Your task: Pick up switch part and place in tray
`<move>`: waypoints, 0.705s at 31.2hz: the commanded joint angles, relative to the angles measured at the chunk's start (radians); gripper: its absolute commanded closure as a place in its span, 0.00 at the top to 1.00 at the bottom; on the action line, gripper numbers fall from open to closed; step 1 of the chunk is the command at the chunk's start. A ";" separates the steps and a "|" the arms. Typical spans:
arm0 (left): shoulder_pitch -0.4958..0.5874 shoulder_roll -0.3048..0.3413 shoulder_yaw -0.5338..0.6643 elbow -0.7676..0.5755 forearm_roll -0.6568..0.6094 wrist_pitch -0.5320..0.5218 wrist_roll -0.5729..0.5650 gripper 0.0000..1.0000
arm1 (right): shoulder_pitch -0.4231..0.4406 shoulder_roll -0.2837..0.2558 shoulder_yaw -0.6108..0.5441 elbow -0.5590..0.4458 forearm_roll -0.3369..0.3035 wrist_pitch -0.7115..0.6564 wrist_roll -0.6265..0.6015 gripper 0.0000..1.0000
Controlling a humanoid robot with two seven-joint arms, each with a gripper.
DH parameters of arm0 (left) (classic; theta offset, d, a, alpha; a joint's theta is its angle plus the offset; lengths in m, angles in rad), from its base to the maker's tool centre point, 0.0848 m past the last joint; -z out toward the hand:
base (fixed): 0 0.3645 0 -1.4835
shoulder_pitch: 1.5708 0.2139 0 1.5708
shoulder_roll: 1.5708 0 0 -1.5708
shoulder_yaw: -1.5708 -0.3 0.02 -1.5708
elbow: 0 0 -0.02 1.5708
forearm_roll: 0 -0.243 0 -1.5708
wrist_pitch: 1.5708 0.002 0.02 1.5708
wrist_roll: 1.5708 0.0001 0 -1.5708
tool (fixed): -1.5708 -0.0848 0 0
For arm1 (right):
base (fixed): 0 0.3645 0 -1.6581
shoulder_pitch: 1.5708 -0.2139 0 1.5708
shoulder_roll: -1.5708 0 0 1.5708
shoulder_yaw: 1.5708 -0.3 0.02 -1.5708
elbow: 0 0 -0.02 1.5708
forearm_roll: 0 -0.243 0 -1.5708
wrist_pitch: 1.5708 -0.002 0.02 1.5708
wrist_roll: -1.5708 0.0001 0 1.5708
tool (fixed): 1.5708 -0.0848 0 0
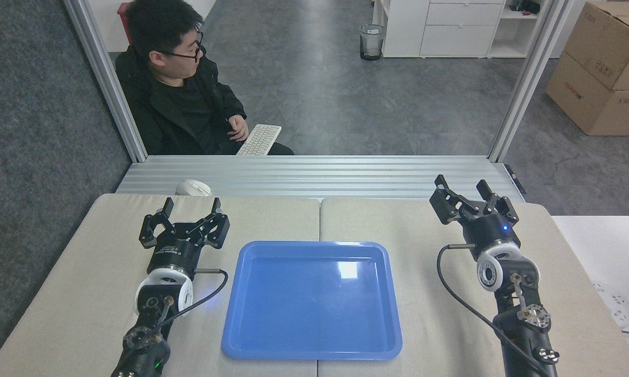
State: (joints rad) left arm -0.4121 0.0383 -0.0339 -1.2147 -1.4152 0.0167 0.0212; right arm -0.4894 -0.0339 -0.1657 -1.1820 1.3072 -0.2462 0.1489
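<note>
Both arms reach up from the lower edge toward 12 o'clock. The left gripper (191, 205), at about 9 o'clock in the view, has its 2 fingers spread apart with nothing between them. The right gripper (463, 186), at about 3 o'clock, leans slightly toward 11 o'clock, fingers likewise parted and empty.

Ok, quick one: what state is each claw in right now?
Left claw: open, holding nothing, above the table left of the tray.
Right claw: open, holding nothing.
</note>
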 commanded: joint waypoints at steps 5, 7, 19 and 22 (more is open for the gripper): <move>-0.001 0.003 -0.007 0.023 0.002 -0.012 0.014 1.00 | 0.000 0.000 0.000 0.001 0.000 0.001 0.000 1.00; 0.001 0.003 -0.007 0.024 0.002 -0.015 0.014 1.00 | 0.000 0.000 0.000 0.001 0.000 0.001 0.000 1.00; -0.005 0.018 -0.006 0.061 -0.002 -0.011 0.014 1.00 | 0.000 0.000 0.000 -0.001 0.000 0.001 0.000 1.00; -0.020 0.043 -0.004 0.105 0.002 0.000 0.017 1.00 | 0.000 0.000 0.000 0.001 0.000 0.001 0.000 1.00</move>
State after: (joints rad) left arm -0.4173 0.0455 -0.0388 -1.1857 -1.4150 0.0119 0.0379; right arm -0.4893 -0.0338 -0.1657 -1.1819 1.3070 -0.2464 0.1489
